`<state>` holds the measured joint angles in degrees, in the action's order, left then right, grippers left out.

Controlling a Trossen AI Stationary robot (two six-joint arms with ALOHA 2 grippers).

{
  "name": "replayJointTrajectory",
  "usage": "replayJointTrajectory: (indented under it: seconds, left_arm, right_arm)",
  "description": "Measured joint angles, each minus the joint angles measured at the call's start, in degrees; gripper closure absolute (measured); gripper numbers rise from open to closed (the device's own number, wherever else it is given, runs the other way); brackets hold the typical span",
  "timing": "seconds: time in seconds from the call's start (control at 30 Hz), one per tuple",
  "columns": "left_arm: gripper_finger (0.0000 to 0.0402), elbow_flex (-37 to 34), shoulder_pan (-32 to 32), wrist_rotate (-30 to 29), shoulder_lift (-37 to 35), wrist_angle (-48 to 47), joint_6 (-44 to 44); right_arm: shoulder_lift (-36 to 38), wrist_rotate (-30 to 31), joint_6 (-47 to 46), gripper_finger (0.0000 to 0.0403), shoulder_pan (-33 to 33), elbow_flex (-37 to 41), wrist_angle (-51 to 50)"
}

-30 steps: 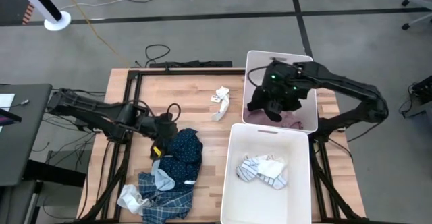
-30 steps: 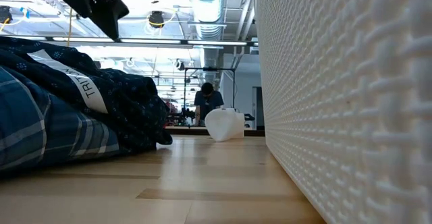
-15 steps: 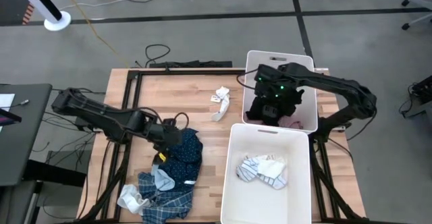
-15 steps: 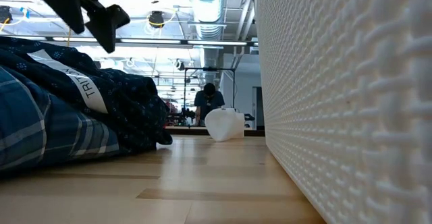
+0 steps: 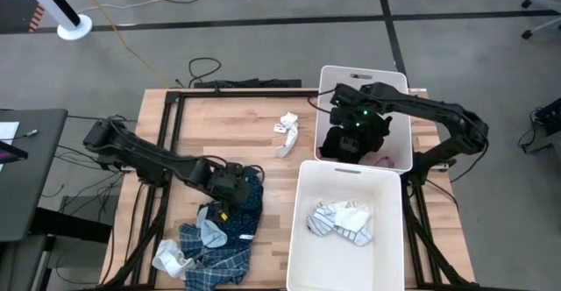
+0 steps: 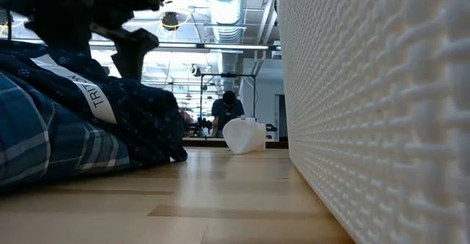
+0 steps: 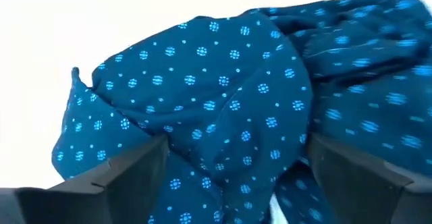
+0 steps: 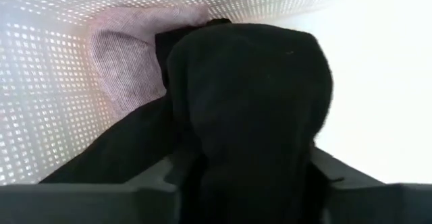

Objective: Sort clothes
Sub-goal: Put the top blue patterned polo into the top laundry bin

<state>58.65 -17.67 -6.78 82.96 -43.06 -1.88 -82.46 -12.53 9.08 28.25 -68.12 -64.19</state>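
My left gripper (image 5: 232, 186) is open and low over the navy dotted piece (image 7: 216, 96), one finger on either side of a hump of it; the low view shows it too (image 6: 121, 42). The navy piece lies on a blue plaid shirt (image 5: 215, 256) at the table's near left. My right gripper (image 5: 346, 138) is opening to let go of the black shirt (image 8: 250, 82) over the far white bin (image 5: 364, 70), where a pink piece (image 8: 128, 48) lies. A white sock (image 5: 287, 133) lies on the table's far middle. My left gripper stands with its open fingers (image 7: 101, 177) on either side of a raised fold of the navy piece, coming from above; I cannot tell whether they touch it. My right gripper is letting go of a bunched part of the black shirt (image 8: 250, 150) between its two fingers, from above. The shirt hangs below the fingers into the far bin, slack; the shirt itself hides the place of contact.
A larger white bin (image 5: 302, 238) stands at the near right and holds striped and white pieces (image 5: 344, 221); its perforated wall fills the right of the low view (image 6: 382, 112). Another white sock (image 5: 168, 258) lies at the pile's near left. A person shows far behind the table (image 6: 226, 112).
My left gripper has gone toward the table's right and near edges and down, from beside the pile onto the navy dotted piece. My right gripper has shifted a little toward the table's left over the far bin, now letting go of the black shirt.
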Motion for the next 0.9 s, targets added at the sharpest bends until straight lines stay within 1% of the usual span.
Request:
replayJointTrajectory:
  seconds: [0.13,0.23,0.3,0.4,0.47,0.53,0.6,0.67,0.73,0.87,0.9]
  left_arm:
    - [0.0040,0.0,0.3,-1.5,3.4,1.2,3.0]
    - [0.0036,0.1,1.4,-1.5,6.7,2.1,4.2]
    - [0.0036,0.1,2.6,-1.5,9.3,2.7,4.6]
    - [0.0037,0.2,4.7,-0.6,13.3,4.0,5.7]
    - [0.0043,0.4,6.1,1.5,15.7,4.7,7.1]
    - [0.0058,0.4,7.3,3.5,17.8,5.0,8.4]
    - [0.0087,0.5,8.1,5.0,19.5,5.7,9.9]
    - [0.0130,0.5,8.5,5.3,20.3,6.7,11.3]
    - [0.0193,0.5,8.8,5.7,20.5,7.2,12.6]
    - [0.0333,0.5,9.1,6.7,20.2,7.4,15.4]
    - [0.0345,0.5,9.1,6.8,20.0,7.4,16.2]
  right_arm:
    - [0.0,-0.1,-0.8,0.0153,0.0,0.0,0.3]
    - [0.0,-0.2,-1.1,0.0126,0.0,0.0,0.2]
    - [0.0,-0.2,-1.3,0.0118,0.0,0.0,0.1]
    - [0.2,-0.2,-1.3,0.0117,0.0,0.0,-0.1]
    - [0.7,-0.2,-1.6,0.0117,0.0,0.0,-0.1]
    - [1.5,-0.1,-1.6,0.0117,0.0,-0.4,-0.7]
    - [2.7,0.2,-1.9,0.0117,-0.1,-1.4,-1.5]
    - [4.4,0.2,-2.4,0.0117,-0.1,-2.4,-2.0]
    - [6.3,0.3,-2.6,0.0117,-0.1,-3.6,-2.0]
    - [10.7,0.4,-2.6,0.0117,-0.6,-6.1,-1.3]
    - [11.9,0.4,-2.6,0.0117,-0.6,-6.8,-1.0]
